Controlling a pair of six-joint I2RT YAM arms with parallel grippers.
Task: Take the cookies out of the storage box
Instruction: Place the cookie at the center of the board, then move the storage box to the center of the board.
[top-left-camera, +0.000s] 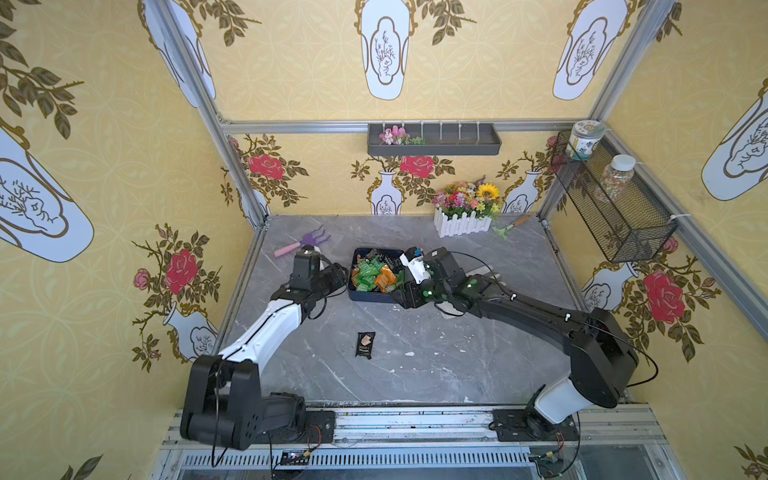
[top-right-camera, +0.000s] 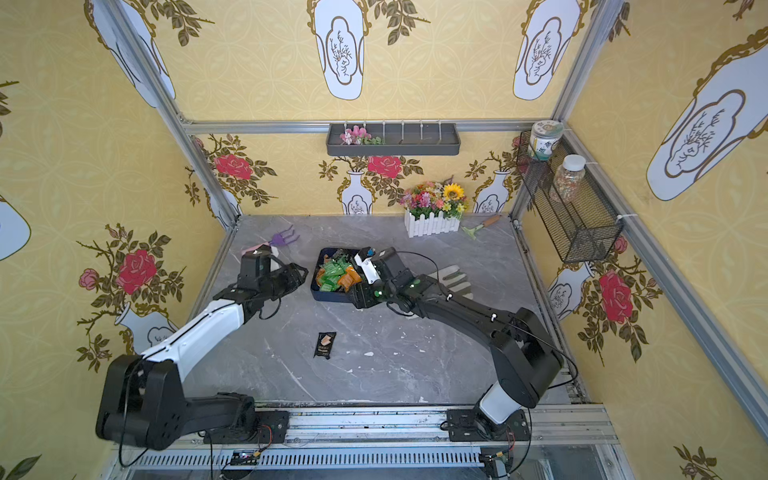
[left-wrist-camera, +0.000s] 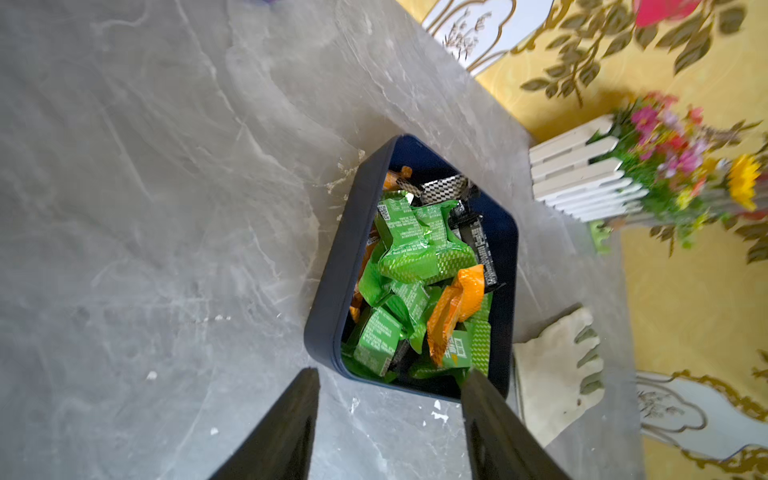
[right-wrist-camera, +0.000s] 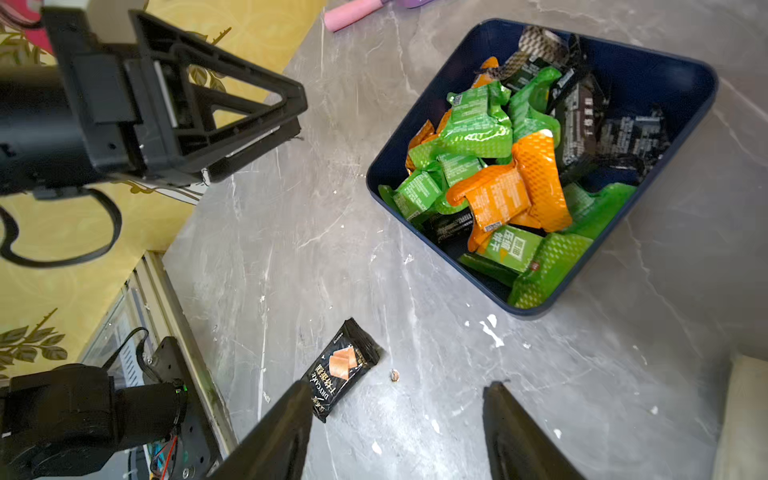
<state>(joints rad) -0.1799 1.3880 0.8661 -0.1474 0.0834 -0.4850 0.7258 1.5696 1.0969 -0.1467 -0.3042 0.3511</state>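
The navy storage box (top-left-camera: 370, 296) (top-right-camera: 328, 296) stands mid-table, heaped with green, orange and black cookies (top-left-camera: 369, 275) (left-wrist-camera: 419, 253) (right-wrist-camera: 490, 166). One black cookie packet (top-left-camera: 365, 345) (top-right-camera: 324, 344) (right-wrist-camera: 343, 368) lies flat on the table in front of the box. My left gripper (left-wrist-camera: 390, 376) (top-left-camera: 341, 276) is open at the box's left wall (left-wrist-camera: 336, 266), with only tabletop and the box's rim between its fingers. Raised over the table by the box's front right corner, my right gripper (right-wrist-camera: 399, 384) is open and holds nothing. The black packet lies a little beyond its one fingertip (right-wrist-camera: 303, 390).
A white glove (top-right-camera: 453, 280) (left-wrist-camera: 557, 374) lies right of the box, partly under the right arm. At the back are a purple rake (top-left-camera: 305, 243), a fenced flower planter (top-left-camera: 463, 222) and a green trowel (top-left-camera: 509, 226). A grey tray (top-left-camera: 434, 139) and mesh basket (top-left-camera: 611, 199) hang on the walls.
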